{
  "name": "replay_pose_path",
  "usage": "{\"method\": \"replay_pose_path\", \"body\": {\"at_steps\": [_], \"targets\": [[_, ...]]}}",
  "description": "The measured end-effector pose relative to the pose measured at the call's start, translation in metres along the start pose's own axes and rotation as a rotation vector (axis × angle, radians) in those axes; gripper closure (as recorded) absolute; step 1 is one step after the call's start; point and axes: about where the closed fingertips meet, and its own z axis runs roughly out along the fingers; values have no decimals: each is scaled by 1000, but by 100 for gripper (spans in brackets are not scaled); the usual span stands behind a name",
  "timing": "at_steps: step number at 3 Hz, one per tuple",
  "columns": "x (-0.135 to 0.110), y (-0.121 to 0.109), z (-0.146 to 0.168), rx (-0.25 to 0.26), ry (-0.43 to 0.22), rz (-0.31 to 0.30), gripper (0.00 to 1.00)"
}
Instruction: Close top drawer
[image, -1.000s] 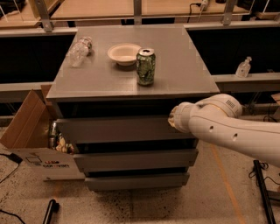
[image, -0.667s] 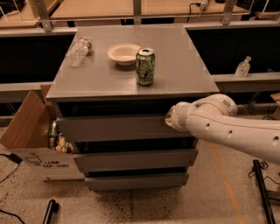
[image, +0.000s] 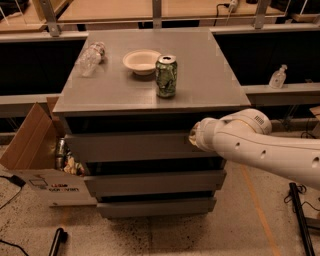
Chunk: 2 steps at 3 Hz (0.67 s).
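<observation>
The top drawer (image: 130, 146) is the uppermost of three grey flat fronts in the grey cabinet (image: 150, 95). Its front stands out a little past the cabinet's top edge. My white arm reaches in from the right, and the gripper (image: 192, 137) is at the right end of the top drawer's front, up against the panel. The arm's wrist hides the fingers.
On the cabinet top stand a green can (image: 166, 76), a cream bowl (image: 142, 61) and a lying plastic bottle (image: 90, 58). An open cardboard box (image: 35, 155) with trash stands on the floor at the left. The two lower drawers (image: 155, 182) step outward. A white bottle (image: 277, 77) sits on the right ledge.
My arm has moved slightly left and toward the cabinet, pressing at the top drawer's front. The drawer front sits a bit further in than before.
</observation>
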Motion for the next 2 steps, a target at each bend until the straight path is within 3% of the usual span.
{"method": "replay_pose_path", "body": {"at_steps": [1, 2], "targets": [[-12, 42, -9, -38, -70, -12, 100], [-8, 98, -5, -119, -130, 63, 100]]}}
